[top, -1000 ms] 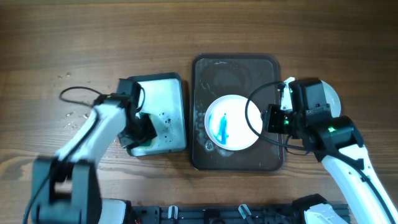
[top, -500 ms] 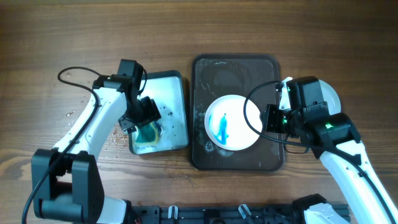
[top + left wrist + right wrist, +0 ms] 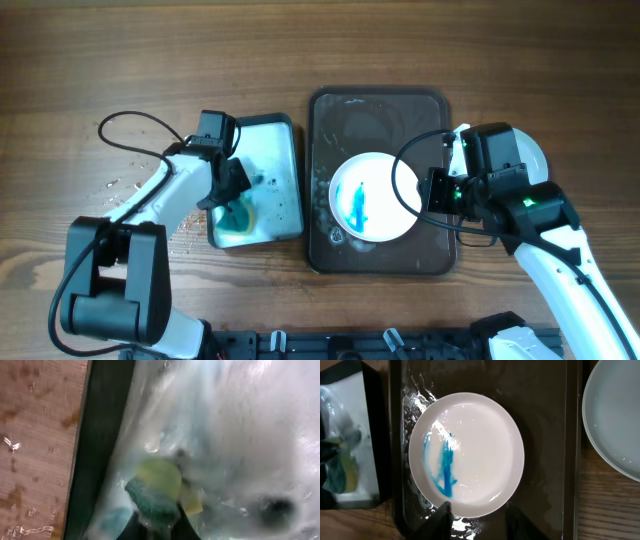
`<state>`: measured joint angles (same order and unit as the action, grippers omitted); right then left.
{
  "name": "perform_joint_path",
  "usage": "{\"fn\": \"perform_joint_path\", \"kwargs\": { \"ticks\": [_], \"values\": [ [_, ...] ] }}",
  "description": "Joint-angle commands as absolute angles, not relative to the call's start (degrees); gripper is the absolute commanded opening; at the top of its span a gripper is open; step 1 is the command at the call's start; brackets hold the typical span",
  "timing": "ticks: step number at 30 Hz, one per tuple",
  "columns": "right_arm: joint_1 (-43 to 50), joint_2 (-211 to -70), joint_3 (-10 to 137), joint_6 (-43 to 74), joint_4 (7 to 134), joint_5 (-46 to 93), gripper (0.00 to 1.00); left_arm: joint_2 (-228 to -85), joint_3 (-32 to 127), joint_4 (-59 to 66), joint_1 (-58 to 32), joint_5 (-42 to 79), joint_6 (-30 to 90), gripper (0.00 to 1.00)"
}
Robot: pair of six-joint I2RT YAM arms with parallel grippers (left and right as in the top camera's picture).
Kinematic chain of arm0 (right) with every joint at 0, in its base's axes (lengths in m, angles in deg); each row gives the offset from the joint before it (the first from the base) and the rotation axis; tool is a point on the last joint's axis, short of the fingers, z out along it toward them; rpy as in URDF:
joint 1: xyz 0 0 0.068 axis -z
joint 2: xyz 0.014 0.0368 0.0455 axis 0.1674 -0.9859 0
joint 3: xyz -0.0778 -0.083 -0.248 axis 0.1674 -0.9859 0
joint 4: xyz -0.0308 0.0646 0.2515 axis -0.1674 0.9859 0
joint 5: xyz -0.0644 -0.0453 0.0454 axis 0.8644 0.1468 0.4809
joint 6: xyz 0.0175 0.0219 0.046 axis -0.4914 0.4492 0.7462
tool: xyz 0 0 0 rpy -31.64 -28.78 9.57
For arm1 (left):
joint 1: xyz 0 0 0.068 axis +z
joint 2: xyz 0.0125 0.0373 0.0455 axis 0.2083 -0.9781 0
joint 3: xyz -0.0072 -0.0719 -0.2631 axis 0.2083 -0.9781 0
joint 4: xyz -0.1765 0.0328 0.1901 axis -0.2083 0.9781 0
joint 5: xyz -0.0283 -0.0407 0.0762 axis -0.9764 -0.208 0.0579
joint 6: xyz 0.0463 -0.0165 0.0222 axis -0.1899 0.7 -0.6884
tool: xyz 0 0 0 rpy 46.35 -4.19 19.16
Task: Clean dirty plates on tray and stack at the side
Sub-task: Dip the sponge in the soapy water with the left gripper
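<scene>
Count: two plates in view, one tray, one basin, one sponge, two arms. Streaked plate (image 3: 373, 197) lies in the tray (image 3: 375, 120), in its near half, blue smears left of the plate's centre; far half of the tray bare and wet. Plain plate (image 3: 615, 420) sits on the table (image 3: 300, 50) just right of the tray, partly under the right arm. Basin (image 3: 275, 150) just left of the tray, a narrow gap between their rims. Right gripper (image 3: 481, 521) hangs over the tray's right side, fingers part open and empty, beside the streaked plate. Left gripper (image 3: 159, 529) is down in the basin, fingers closed on the green-and-yellow sponge (image 3: 155, 492), view blurred by water. Open wood-grain table beyond the tray; droplets (image 3: 115, 185) left of the basin. Tray dark, glossy, round-cornered; plates round, shallow, white.
</scene>
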<state>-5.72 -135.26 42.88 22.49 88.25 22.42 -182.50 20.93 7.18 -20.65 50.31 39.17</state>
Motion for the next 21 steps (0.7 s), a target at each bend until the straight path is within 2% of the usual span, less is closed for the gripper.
{"fn": "perform_joint_path", "kwargs": {
  "ticks": [1,2,4,7,8,11,13,17,19,20,21],
  "values": [
    [-5.89,-135.41,43.23,22.75,88.27,21.06,0.35,-179.83,26.39,13.01,-20.93,45.1,39.08,0.34],
    [-5.89,-135.41,43.23,22.75,88.27,21.06,0.35,-179.17,27.75,14.67,-20.93,44.3,39.08,0.49],
    [-5.89,-135.41,43.23,22.7,88.29,21.06,0.35,-177.53,30.63,19.18,-20.91,42.92,39.1,0.65],
    [-5.89,-135.41,43.23,22.49,88.32,22.22,0.36,-176.57,30.92,23.37,-20.93,42.83,39.1,0.7],
    [-5.89,-135.41,43.23,22.53,88.36,24.43,0.36,-176.73,30.79,25.87,-20.93,42.83,39.1,0.66],
    [-5.89,-135.45,43.14,23.69,88.38,33.74,0.43,-176.88,27.01,25.84,-20.93,43.25,39.15,0.39],
    [-5.87,-136.18,43.14,26.7,88.29,36.67,0.43,-176.88,23.05,21.87,-20.93,43.44,39.15,0.36],
    [-5.89,-140.28,43.14,27.93,87.81,33.28,0.43,-176.88,13.8,11.53,-20.93,43.4,39.34,0.34],
    [-5.89,-143.19,43.14,27.86,87.29,30.85,0.43,-176.88,10.98,7.48,-20.93,43.18,39.34,0.29],
    [-5.89,-145.55,43.14,27.36,86.74,29.26,0.43,-176.88,10.57,6.78,-20.93,43.18,39.3,0.13],
    [-5.89,-147.04,43.14,27.14,86.28,28.17,0.43,-176.88,10.63,6.76,-20.93,43.2,39.23,0.04]
  ]
}}
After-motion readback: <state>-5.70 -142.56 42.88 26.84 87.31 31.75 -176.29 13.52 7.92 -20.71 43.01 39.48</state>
